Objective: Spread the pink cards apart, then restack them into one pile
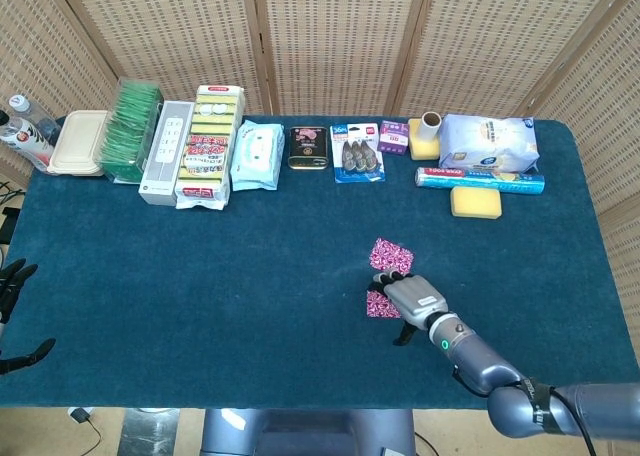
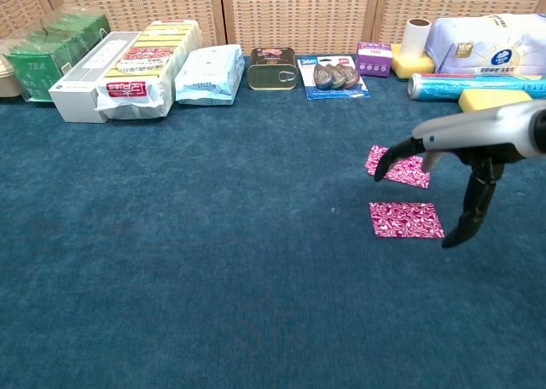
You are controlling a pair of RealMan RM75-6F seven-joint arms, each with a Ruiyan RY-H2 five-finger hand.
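Two pink cards (image 2: 406, 219) apart, right robot hand (image 2: 444, 154) above, yellow sponge (image 1: 475, 202) behind

Both views are bright and evenly lit from above, with soft, faint shadows on the blue worktop (image 1: 200, 266). Focus is sharp throughout, with no motion blur. Mild glare shows on the shiny packets along the upper edge of the frame.
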